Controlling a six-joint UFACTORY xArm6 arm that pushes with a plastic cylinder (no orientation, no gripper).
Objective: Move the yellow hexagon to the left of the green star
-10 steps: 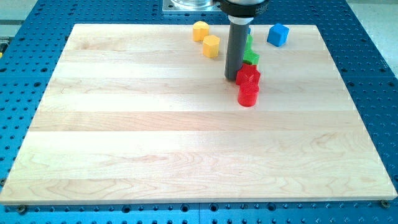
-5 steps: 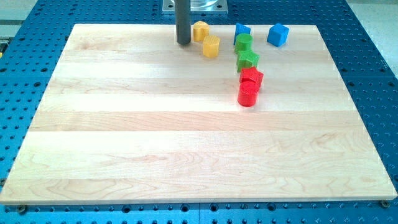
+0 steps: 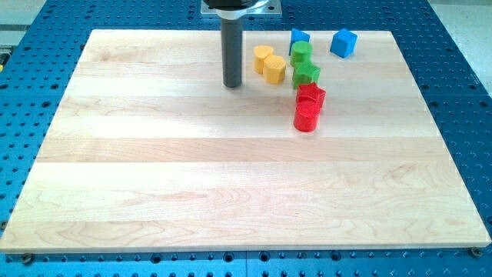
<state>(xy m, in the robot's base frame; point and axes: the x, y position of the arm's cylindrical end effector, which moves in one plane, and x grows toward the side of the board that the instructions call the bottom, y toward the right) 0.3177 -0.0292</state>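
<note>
The rod stood upright over the wooden board (image 3: 154, 192), and my tip (image 3: 233, 85) rested on the wood in the upper middle of the view, a little to the view's left of the 2 yellow blocks and apart from them. There were no jaws to speak of: the arm ended in that plain dark rod alone.

The yellow hexagon (image 3: 274, 69) sat just to the view's left of the green star (image 3: 307, 75), close beside it; whether they touched could not be told. Touching the hexagon on its upper left was the yellow heart (image 3: 264, 57).

Above the star, against it, stood another green block (image 3: 301, 52), its shape hard to make out. A blue block (image 3: 299, 37) lay just above that one, near the board's top edge, and a blue cube (image 3: 344, 42) sat well off to the view's right.

Below the star, a red block (image 3: 310, 95) touched it, and a red cylinder (image 3: 306, 116) pressed against that from the view's bottom.
</note>
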